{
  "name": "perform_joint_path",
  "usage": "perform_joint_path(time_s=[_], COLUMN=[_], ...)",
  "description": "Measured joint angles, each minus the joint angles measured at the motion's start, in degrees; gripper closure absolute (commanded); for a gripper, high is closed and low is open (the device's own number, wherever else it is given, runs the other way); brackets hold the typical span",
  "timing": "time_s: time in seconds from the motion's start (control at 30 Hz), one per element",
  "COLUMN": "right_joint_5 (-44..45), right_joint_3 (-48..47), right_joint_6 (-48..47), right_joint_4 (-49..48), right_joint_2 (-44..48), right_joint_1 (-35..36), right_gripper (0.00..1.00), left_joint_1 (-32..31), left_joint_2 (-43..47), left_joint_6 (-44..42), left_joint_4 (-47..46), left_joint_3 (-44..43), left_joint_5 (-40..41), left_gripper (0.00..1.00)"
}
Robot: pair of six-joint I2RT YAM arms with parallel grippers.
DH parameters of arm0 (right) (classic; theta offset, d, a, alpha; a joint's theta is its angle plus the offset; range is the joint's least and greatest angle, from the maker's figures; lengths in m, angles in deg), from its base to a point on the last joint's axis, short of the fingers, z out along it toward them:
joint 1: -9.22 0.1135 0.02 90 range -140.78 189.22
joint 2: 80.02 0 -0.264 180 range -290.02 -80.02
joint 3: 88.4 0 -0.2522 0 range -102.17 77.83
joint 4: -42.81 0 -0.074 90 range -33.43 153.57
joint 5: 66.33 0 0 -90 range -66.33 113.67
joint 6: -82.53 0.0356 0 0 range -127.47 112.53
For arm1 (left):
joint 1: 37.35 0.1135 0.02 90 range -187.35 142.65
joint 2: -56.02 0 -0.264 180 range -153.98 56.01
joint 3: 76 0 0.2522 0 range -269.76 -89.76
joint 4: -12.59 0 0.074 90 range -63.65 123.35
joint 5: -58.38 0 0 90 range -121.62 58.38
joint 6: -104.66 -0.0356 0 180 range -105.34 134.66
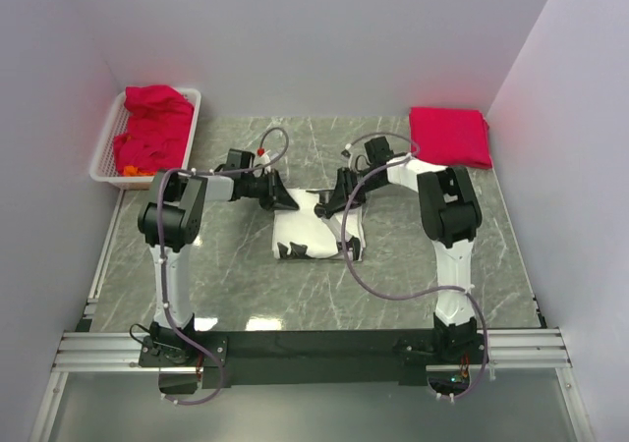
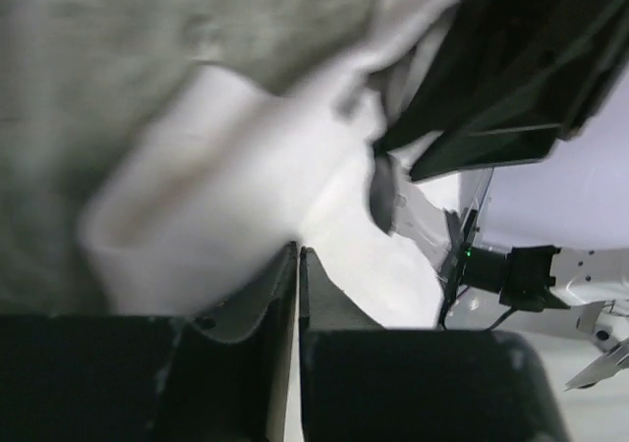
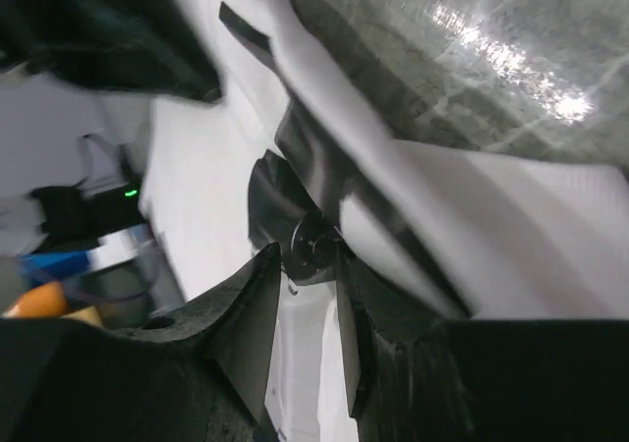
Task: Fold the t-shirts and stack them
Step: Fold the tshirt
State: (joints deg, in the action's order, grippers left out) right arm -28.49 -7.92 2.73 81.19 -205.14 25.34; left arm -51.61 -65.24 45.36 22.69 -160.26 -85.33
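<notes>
White t-shirt (image 1: 313, 234) with dark print, crimson t-shirts (image 1: 449, 135) (more in the white basket (image 1: 106, 154)), grey marbled table (image 1: 236, 275)
</notes>
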Motion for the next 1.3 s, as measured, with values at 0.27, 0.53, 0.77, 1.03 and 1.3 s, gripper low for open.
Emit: perform_joint_path(time_s=[0.27, 0.53, 0.77, 1.03, 1.3], right_joint_5=[1.07, -0.33, -4.59, -5.29, -4.09], right_joint_3=[-2.01, 12.09, 18.88, 9.62, 9.84], right_joint_6=[-0.15, 2.75, 8.70, 8.33, 7.69], right_joint_4=[0.70, -3.69, -13.14, -3.41, -5.31], right_joint_2=[-2.03, 18.08, 15.78, 1.07, 8.87], right_joint_1=[-2.03, -1.33, 2.95, -0.20, -3.56], right_gripper=[0.72, 0.70, 0.71, 0.75, 0.68], left_joint_1=[2.01, 2.56, -2.23, 1.16, 4.22], left_joint_2=[-5.49, 13.09, 11.50, 0.22, 5.79], left_joint_6=[-5.73, -7.04, -0.42, 3.63, -3.98], left_joint_4=[7.50, 7.78, -0.24, -1.88, 4.33], left_joint_3=[-9.42, 3.17, 11.56, 9.51, 5.73], left_joint_5=[0.83, -3.63, -6.82, -8.70, -8.33], left_gripper=[0.88, 0.87, 0.89, 0.91, 0.89])
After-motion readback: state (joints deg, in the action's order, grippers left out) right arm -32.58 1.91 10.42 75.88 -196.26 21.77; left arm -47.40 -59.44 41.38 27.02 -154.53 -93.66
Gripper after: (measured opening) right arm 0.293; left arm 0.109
